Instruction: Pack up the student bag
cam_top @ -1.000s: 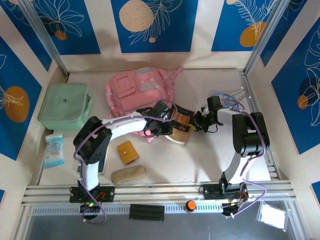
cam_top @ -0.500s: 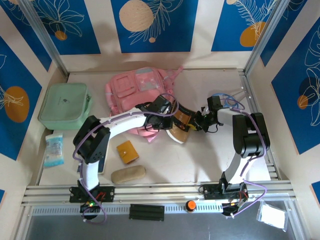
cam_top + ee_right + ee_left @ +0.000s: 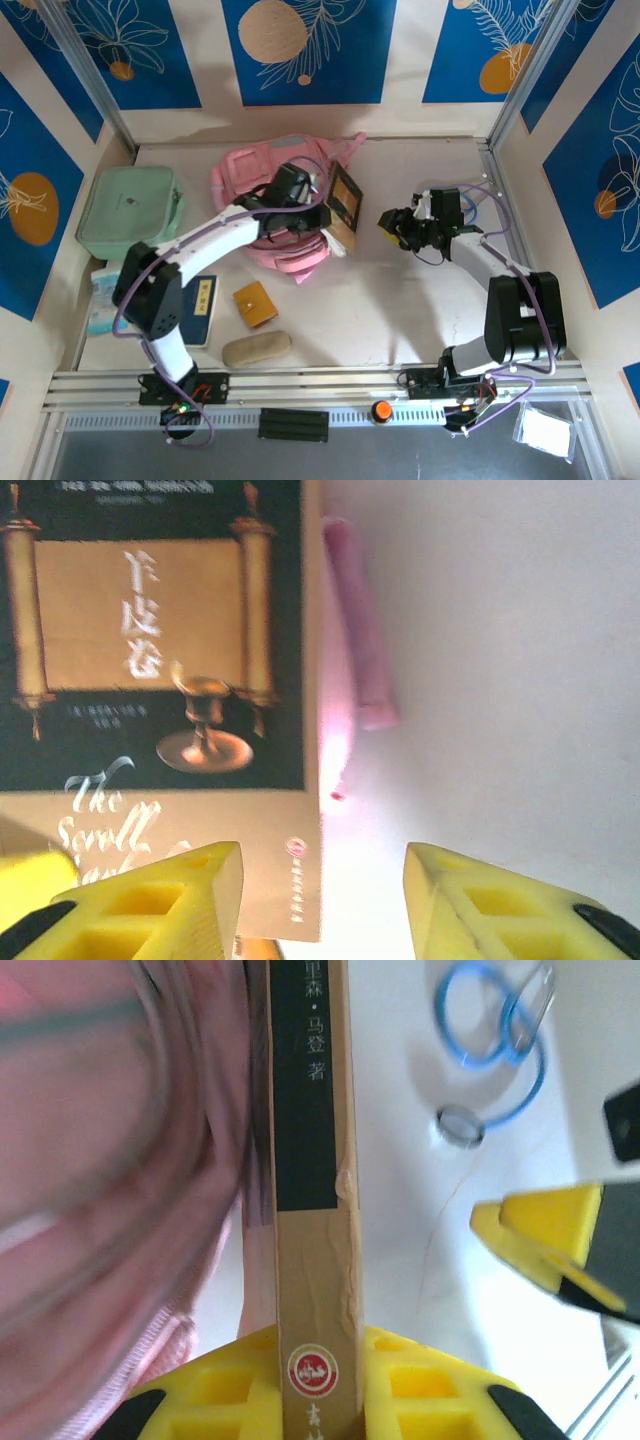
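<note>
- Gripping a brown and black book [image 3: 346,205] by its spine, the left fingers [image 3: 322,207] are shut tight on it, with one yellow finger on each side.
- The book is held up on its edge, and its front cover faces the right fingers [image 3: 393,220].
- The right fingers are spread apart with nothing in them. They sit near the book's cover but do not touch it.
- The student bag [image 3: 250,170] is big and pink. It lies on the worktop [image 3: 400,320] right beside the left fingers, on the side away from the right fingers. It is close up against the back of the book.
- A blue looped cord [image 3: 490,1020] lies on the worktop out past the left fingers, over toward the right fingers' side.
- A mint green case [image 3: 130,210] sits beyond the bag, far from both sets of fingers.
- An orange wallet [image 3: 255,303] and a tan pouch [image 3: 256,348] lie well behind the left fingers, nearer that arm's base.
</note>
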Tool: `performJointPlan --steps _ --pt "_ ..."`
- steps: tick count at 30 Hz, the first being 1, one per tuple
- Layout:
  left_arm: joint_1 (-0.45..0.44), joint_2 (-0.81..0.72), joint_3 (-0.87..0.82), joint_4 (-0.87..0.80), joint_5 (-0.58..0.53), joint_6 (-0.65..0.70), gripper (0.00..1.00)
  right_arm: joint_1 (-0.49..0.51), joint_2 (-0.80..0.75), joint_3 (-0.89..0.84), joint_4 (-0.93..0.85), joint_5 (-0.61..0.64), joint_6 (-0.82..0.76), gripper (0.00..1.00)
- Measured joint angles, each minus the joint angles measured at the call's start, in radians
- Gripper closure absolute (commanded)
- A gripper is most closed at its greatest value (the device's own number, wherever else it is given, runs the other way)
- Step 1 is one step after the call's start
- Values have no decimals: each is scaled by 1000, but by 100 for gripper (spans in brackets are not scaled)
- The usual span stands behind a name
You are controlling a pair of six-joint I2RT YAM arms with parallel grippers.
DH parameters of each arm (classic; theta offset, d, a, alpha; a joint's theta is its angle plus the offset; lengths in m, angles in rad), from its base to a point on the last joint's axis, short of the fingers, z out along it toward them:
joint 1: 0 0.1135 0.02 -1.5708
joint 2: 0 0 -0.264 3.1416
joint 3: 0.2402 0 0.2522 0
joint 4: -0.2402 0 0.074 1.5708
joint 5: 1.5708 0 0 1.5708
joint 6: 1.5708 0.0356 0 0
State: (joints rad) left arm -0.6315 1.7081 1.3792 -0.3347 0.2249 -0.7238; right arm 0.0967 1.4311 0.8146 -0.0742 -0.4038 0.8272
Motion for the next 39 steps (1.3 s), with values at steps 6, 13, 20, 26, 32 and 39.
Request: performJointPlan --steps 6,13,20,26,32,39 --pt "97 -111 -109 195 -29 -137 100 65 -21 2 129 -45 117 27" --pt "103 -129 -211 363 -116 -308 100 196 50 17 352 -72 361 13" --pt "98 -129 -253 487 -189 -447 100 283 172 54 603 -23 660 9" --pt "84 -129 -278 566 -237 -510 100 333 261 159 668 62 821 10" --pt "77 -129 -286 613 -246 -545 100 370 317 229 650 166 907 9" --pt "76 -129 -291 645 -261 -558 100 409 353 284 628 302 985 10"
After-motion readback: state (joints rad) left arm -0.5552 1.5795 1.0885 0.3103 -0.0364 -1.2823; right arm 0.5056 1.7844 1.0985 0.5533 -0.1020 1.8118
